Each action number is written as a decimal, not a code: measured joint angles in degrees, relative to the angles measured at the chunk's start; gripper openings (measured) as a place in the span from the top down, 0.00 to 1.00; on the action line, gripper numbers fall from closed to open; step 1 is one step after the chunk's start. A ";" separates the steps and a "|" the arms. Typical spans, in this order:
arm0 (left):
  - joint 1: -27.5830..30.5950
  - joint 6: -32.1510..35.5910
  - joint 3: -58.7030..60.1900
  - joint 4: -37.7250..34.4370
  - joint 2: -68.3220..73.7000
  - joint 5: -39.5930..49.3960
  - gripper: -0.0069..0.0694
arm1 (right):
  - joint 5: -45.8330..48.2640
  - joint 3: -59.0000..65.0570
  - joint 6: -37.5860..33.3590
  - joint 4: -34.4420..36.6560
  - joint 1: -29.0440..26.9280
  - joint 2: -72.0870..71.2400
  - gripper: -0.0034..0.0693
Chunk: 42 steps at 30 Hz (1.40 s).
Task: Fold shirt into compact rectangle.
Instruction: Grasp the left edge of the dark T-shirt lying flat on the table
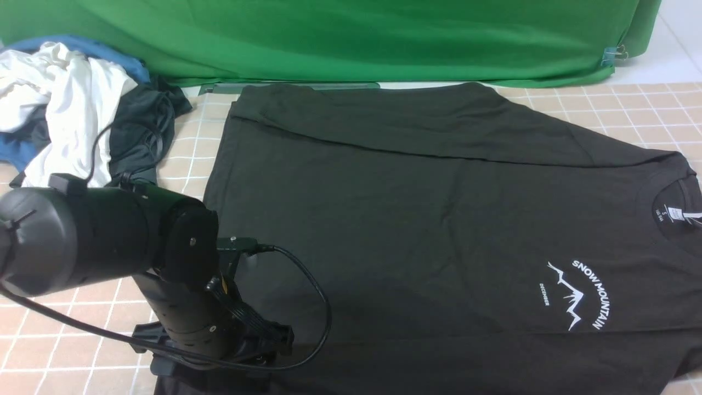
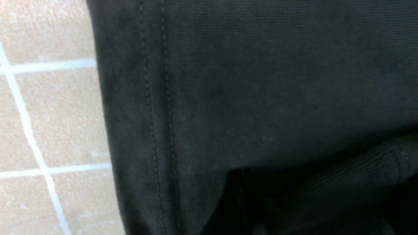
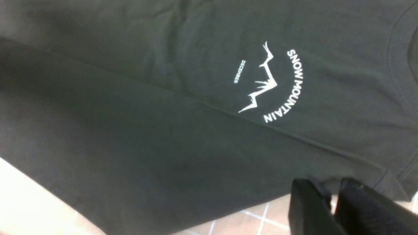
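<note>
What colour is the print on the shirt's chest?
The print is white; right wrist view shows best.

Low, bent: left arm [image 1: 82, 236], left tool [image 1: 219, 359] down; right tool [image 3: 328, 192] narrowly parted

Worktop [image 1: 630, 104]: beige tile pattern with white grid lines. A black shirt [image 1: 411, 219] lies flat from centre to 3 o'clock, collar toward 3 o'clock, its 12 and 6 o'clock sides folded inward. A heap of garments [image 1: 71, 99] sits at 10 o'clock, and a green cloth [image 1: 356, 38] drapes along 12 o'clock.
</note>
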 joint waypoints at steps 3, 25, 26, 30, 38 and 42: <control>0.04 0.00 0.00 0.64 0.07 0.38 0.17 | -0.43 0.00 0.00 0.00 0.00 0.00 0.74; 0.23 -0.10 -0.59 -0.30 1.33 2.67 0.61 | -1.19 0.00 0.10 0.00 0.00 0.00 0.71; 0.23 -0.05 -0.79 -0.67 1.33 2.90 0.73 | -1.19 0.00 0.16 0.00 0.00 0.00 0.70; 0.23 -0.03 -2.57 -2.33 -0.89 6.49 0.83 | -1.19 0.00 0.16 0.00 0.00 0.00 0.70; 0.23 0.02 -7.46 -4.07 -11.52 10.87 0.83 | -1.19 0.00 0.16 0.00 0.00 0.00 0.70; 0.23 0.02 -7.60 -3.74 -11.64 12.52 0.83 | -1.26 0.00 0.16 0.00 0.00 0.00 0.69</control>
